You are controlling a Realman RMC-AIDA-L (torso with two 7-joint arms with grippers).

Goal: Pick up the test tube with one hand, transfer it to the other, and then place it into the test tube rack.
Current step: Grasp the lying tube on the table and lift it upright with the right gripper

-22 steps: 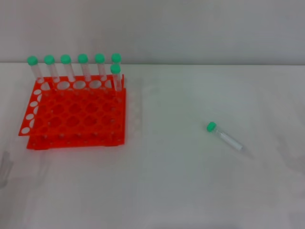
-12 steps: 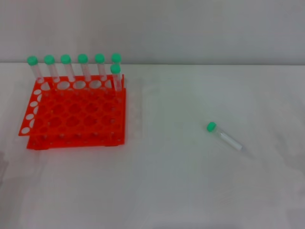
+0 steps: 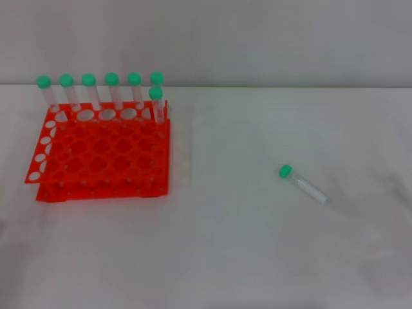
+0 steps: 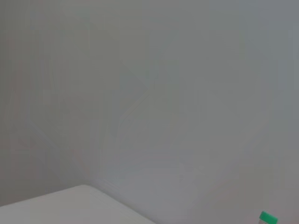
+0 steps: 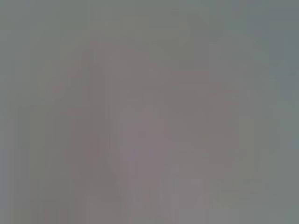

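Grippers: neither in view; fingers impossible to judge.
Tube (image 3: 303, 183): one, lying flat on the table (image 3: 257, 257), right of centre, well apart from the rack; long axis diagonal, green cap toward rear-left.
Rack (image 3: 103, 154): one, far left.
Racked tubes (image 3: 111, 90): seven, upright, green caps, along the back.

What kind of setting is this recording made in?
Probably a lab-style test bench: an orange-red test tube rack holding green-capped tubes at its back, a loose test tube lying on a plain white table, and a bare grey wall behind. Neither hand shows.
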